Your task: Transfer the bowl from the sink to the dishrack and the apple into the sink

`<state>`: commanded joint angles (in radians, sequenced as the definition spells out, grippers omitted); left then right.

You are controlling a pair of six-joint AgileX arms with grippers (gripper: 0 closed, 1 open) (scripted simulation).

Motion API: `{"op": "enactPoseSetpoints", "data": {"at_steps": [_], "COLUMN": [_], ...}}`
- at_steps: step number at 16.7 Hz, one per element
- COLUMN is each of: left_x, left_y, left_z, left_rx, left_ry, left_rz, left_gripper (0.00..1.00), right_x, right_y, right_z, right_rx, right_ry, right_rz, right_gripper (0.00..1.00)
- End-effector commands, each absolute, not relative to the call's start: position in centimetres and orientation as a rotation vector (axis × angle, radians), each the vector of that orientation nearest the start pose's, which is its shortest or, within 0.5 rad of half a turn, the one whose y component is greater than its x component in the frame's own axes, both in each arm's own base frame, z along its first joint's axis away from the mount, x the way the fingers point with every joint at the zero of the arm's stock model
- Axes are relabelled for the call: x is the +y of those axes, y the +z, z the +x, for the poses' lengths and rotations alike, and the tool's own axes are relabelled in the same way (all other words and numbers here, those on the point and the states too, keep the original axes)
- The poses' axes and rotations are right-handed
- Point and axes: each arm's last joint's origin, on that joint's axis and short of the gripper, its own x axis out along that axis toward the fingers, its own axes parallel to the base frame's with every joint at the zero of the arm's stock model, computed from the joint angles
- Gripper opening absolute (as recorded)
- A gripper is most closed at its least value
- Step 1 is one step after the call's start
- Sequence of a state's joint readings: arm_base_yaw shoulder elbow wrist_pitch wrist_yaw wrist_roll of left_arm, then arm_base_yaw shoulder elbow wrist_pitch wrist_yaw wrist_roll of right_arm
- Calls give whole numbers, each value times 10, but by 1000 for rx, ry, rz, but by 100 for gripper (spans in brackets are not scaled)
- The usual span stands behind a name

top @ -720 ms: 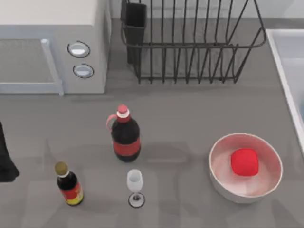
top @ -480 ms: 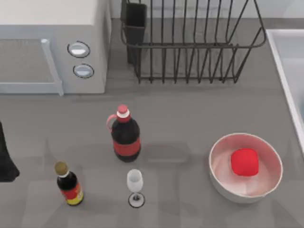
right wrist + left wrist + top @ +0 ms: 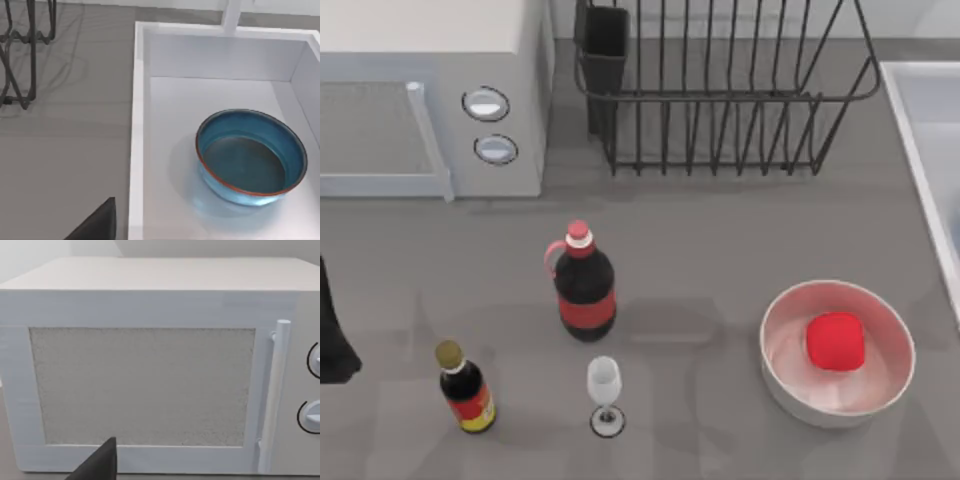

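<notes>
Bowl: teal-blue bowl [image 3: 251, 157] sits upright inside the sink [image 3: 140, 125], ahead of my right finger tip; not touching it, nothing in it.
Sink: pale basin at the top view's right edge [image 3: 920, 150]; raised rim stands between my right finger and the bowl.
Apple: red apple [image 3: 835, 340] lies inside the white bowl [image 3: 780, 375] on the table, near the sink's rim, not in the sink.
Dishrack: black wire dishrack [image 3: 720, 100] at the far side of the table, utensil cup [image 3: 605, 55] at its left corner; nothing in the rack. Part of its wire foot [image 3: 20, 55] shows in my right wrist view, well off from the sink.
Left gripper: a dark tip [image 3: 97, 465] shows in my left wrist view, facing the microwave [image 3: 140, 370] door; dark arm part at the top view's left edge [image 3: 332, 335]. Cannot tell if my fingers are spread or pressed.
Right gripper: a dark tip [image 3: 97, 222] over the table just beside the sink rim; cannot tell how my fingers stand.
Clutter: cola bottle [image 3: 584, 285], small sauce bottle [image 3: 465, 388], wine glass [image 3: 605, 395] stand mid-table, between my left arm and the white bowl, all apart from each other.
</notes>
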<state>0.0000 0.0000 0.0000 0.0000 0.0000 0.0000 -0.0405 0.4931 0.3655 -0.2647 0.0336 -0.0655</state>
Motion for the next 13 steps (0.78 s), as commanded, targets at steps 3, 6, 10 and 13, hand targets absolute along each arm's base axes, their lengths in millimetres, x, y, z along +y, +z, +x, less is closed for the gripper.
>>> {"op": "enactPoseSetpoints", "data": {"at_steps": [3,6,10,13], "left_x": [-1,-1,-1,-1], "left_y": [160,160,160,160], "left_z": [106,106,106,106], "left_rx": [0,0,0,0], "left_ry": [0,0,0,0], "left_rz": [0,0,0,0], "left_gripper": [100,100,100,100], "right_x": [-15,-28,-55,-81], "right_y": [234,243,234,214], "right_z": [169,218,295,352], "right_rx": [638,908,1243,1423], "right_ry": [-95,-116,-109,-81], "right_rz": [-97,-127,-149,-142], "right_gripper": [100,100,100,100]}}
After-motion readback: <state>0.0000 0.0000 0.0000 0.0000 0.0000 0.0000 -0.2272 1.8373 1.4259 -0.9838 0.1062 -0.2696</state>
